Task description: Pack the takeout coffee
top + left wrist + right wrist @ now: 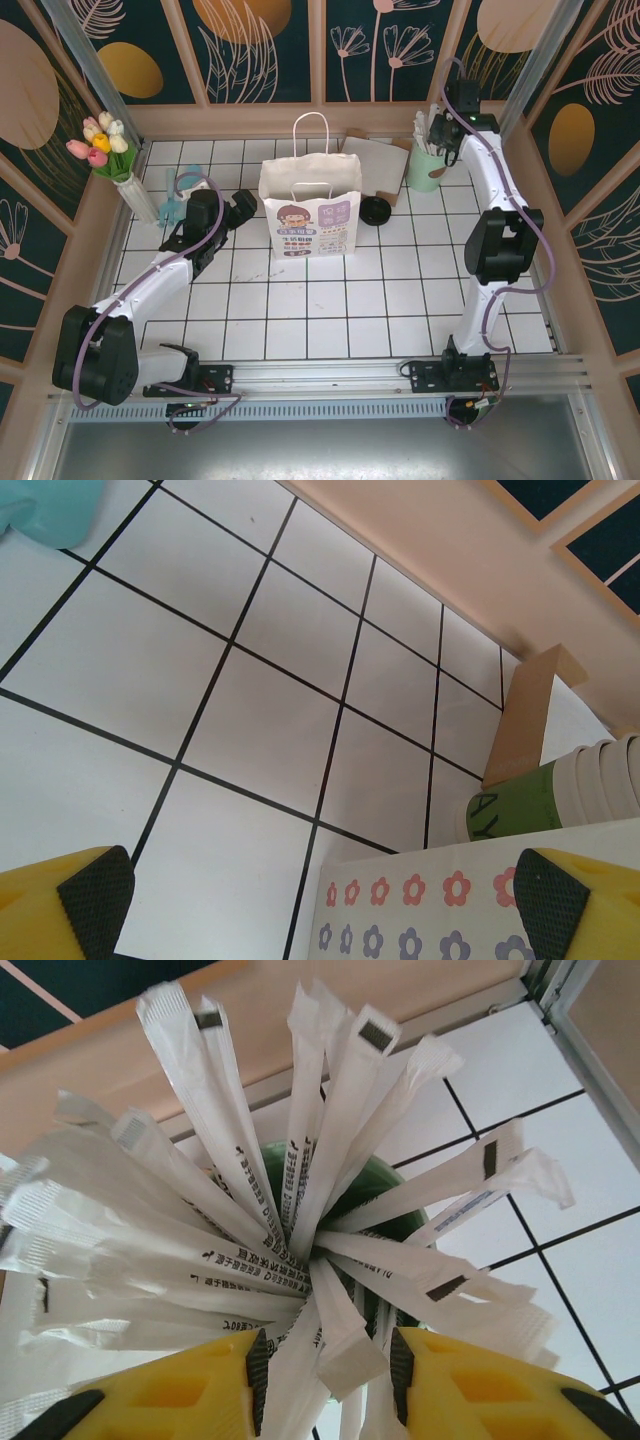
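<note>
Right fingers (470,1385) astride straws (300,1210); cup (375,1185) half-hidden

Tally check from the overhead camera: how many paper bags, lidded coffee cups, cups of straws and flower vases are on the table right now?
paper bag: 1
lidded coffee cup: 1
cup of straws: 1
flower vase: 1
Total: 4
</note>
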